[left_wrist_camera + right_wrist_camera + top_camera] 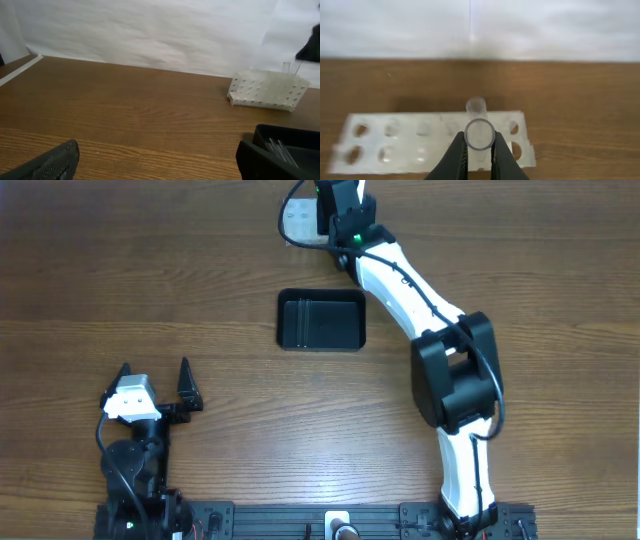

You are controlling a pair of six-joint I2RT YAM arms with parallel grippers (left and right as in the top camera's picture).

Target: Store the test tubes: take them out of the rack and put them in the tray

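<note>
Currently pinching an upright test tube over the rack with the right gripper; tray near the rack

Lab-type robot test bench is indicated. A white perforated test tube rack and a black tray are set on a wood-grain worktop, with a plain white backdrop behind. Two arms are mounted along one worktop edge.
</note>
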